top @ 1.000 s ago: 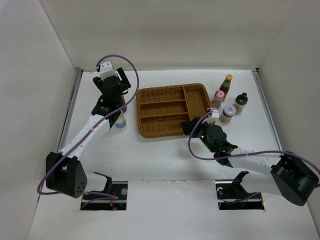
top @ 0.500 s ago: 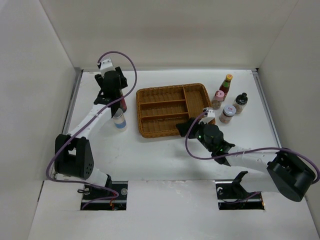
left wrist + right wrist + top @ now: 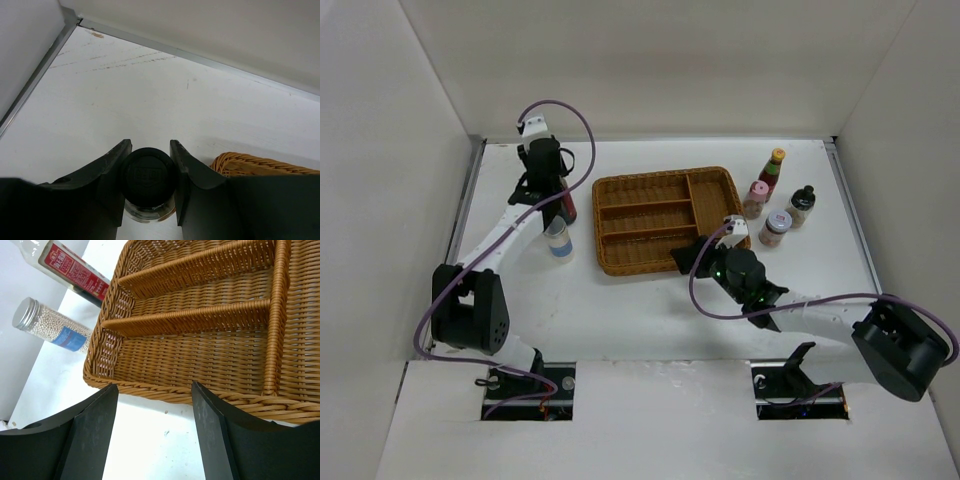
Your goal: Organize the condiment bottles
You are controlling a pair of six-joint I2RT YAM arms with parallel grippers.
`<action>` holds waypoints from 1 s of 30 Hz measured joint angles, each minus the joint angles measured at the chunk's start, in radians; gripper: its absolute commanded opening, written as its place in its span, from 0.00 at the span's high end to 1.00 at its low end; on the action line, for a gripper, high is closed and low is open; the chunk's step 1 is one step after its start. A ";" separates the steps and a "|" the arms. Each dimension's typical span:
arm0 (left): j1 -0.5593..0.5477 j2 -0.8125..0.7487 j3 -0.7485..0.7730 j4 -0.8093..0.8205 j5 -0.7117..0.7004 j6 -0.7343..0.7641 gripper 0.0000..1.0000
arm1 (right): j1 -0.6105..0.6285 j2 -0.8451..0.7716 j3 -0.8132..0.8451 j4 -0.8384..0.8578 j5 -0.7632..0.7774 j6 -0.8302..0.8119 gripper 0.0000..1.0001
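Fingers on the left arm pressed against both sides of the black cap of the dark bottle, pinching it from the side. That bottle was at the far left of the table, just beside the left end of the wicker tray, with a blue-labelled jar close on its near side. Whether its base touched the table could not be told. By appearance the bottle was glass: stiff, smooth, breakable and fairly heavy. A hold on the cap alone could let the body swing, so a lower hold on the neck would probably be steadier. Right fingers were spread and empty at the tray's near rim. Four other bottles stood right of the tray.
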 measured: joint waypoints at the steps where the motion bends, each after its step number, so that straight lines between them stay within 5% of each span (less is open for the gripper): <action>1: 0.000 0.002 0.013 -0.013 0.000 0.003 0.87 | 0.000 0.004 0.002 0.000 0.000 0.000 0.33; 21: -0.182 0.151 0.411 -0.005 0.005 0.104 0.87 | 0.000 0.018 0.004 0.000 -0.006 0.000 0.30; 30: -0.242 0.291 0.429 -0.028 0.043 0.103 0.86 | -0.002 0.015 0.004 0.000 -0.006 0.000 0.30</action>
